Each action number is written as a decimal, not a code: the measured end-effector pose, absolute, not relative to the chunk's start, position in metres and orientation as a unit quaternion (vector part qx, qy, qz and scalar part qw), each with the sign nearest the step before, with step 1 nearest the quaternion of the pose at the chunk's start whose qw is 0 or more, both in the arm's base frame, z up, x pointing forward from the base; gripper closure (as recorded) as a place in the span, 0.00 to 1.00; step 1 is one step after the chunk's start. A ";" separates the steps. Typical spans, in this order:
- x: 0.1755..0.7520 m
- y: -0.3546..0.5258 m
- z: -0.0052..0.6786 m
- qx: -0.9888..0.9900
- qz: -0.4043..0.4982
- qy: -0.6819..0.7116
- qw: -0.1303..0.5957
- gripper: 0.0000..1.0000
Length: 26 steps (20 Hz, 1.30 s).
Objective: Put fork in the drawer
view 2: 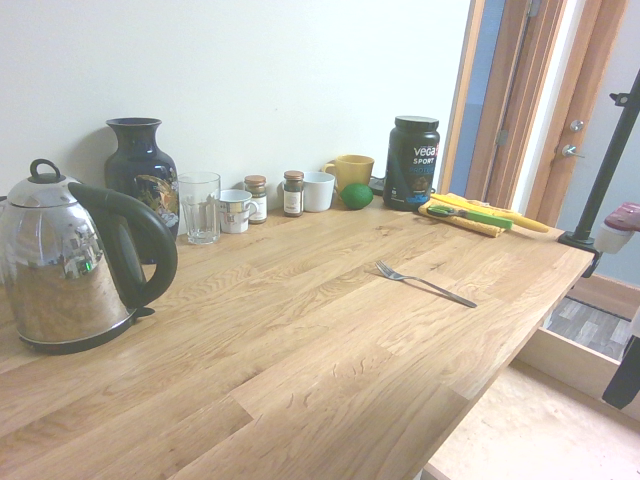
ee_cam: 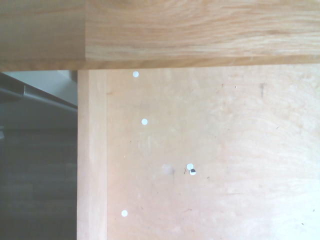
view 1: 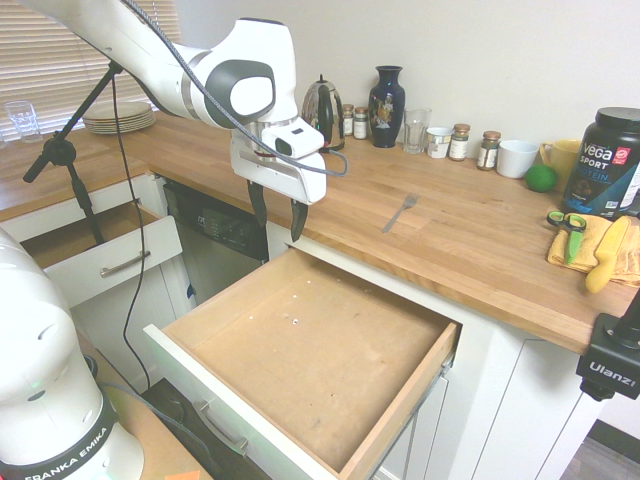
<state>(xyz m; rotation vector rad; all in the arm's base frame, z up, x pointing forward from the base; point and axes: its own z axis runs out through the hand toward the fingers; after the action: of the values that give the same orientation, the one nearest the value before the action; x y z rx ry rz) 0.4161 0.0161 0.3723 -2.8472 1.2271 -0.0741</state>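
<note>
Beyond the drawer point(view 1: 310, 345), a slim grey metal fork point(view 1: 400, 213) is seen; "VEGA SPORT" is printed on a black tub point(view 1: 603, 165); the tool point(view 1: 278, 212) is spread above the drawer's far corner.

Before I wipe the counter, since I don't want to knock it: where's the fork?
In the first exterior view, the fork lies on the counter, behind the open drawer.

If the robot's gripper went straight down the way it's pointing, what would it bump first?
Probably the bottom of the wide open drawer, near its far-left corner; the gripper seems to be above it, though depth is unclear.
</note>
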 end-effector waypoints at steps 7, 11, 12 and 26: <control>0.426 0.008 0.384 -0.917 -0.032 0.396 0.015 0.00; 0.450 -0.008 0.397 -0.915 -0.038 0.401 0.010 0.00; 0.460 -0.012 0.399 -0.914 -0.039 0.403 0.010 0.00; 0.633 -0.052 0.405 -0.910 -0.023 0.413 0.006 0.00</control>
<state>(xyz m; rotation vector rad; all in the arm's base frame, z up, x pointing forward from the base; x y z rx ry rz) 0.6329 -0.0517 0.4052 -2.8498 1.2927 -0.0720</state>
